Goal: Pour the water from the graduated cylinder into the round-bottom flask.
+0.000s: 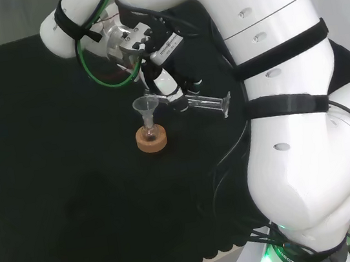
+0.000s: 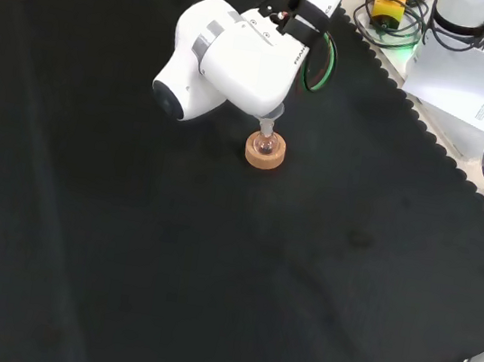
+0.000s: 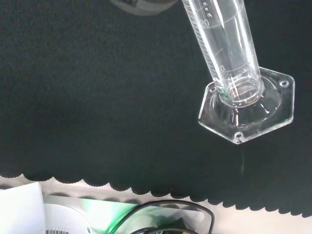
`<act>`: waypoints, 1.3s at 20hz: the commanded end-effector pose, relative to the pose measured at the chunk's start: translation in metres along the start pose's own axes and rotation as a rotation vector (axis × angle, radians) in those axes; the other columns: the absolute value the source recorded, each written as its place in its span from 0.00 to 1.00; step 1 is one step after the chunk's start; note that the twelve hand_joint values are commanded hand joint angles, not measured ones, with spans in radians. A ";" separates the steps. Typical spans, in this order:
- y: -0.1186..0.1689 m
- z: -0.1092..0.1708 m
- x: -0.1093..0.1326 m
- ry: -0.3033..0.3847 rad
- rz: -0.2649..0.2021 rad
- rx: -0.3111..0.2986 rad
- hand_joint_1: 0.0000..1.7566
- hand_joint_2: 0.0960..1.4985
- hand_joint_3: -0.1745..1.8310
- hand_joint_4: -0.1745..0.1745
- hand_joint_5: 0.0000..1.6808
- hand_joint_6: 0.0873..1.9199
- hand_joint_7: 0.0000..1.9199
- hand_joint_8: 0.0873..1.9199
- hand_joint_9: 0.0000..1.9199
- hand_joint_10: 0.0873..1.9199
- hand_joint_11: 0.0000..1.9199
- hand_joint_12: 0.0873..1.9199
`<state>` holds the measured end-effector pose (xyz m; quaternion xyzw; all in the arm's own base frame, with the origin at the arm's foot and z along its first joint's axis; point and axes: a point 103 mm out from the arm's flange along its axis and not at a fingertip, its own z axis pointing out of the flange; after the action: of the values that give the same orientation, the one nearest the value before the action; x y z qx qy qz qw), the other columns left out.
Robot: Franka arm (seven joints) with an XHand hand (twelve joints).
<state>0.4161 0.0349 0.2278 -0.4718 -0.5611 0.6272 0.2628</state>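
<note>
The hand (image 1: 168,91) is wrapped around the graduated cylinder (image 1: 205,102), fingers curled round the tube near its mouth end, and it's got the thing tipped right over so it lies roughly level in the head view, hexagonal foot sticking out to the right, well clear of the table (image 1: 52,187). The mouth end sits just beside the funnel (image 1: 145,106), which stands in the neck of the round-bottom flask (image 1: 150,133) on its cork ring (image 1: 151,139).

So we're mid-pour, I'd say. The wrist view looks along the tube at the foot, and I can't really make out any water left near the bottom (clear on clear, so don't quote me). Whether anything's collected in the flask is hard to tell too.

If I were doing this step: keep the lip over the middle of the funnel bowl, not riding the rim, because a dribble down the outside goes straight onto the cloth. Tilt a touch further past level, slowly, so the last of it runs out without a gulp. Don't let the cylinder lean on the funnel either; that flask only sits loose in its ring and a sideways nudge would probably tip the lot. Hold it there a moment to drain before righting it.
</note>
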 end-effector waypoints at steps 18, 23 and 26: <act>-0.003 -0.001 -0.005 -0.007 0.042 0.037 0.64 0.72 0.09 0.31 0.60 0.48 0.72 0.07 0.80 0.00 0.73 0.33; 0.000 -0.002 -0.007 -0.008 0.060 0.048 0.64 0.72 0.09 0.31 0.60 0.48 0.72 0.07 0.80 0.00 0.73 0.33; 0.000 -0.002 -0.006 -0.011 0.065 0.053 0.64 0.72 0.09 0.31 0.60 0.48 0.72 0.07 0.80 0.00 0.73 0.33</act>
<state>0.4207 0.0303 0.2295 -0.4790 -0.5329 0.6501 0.2527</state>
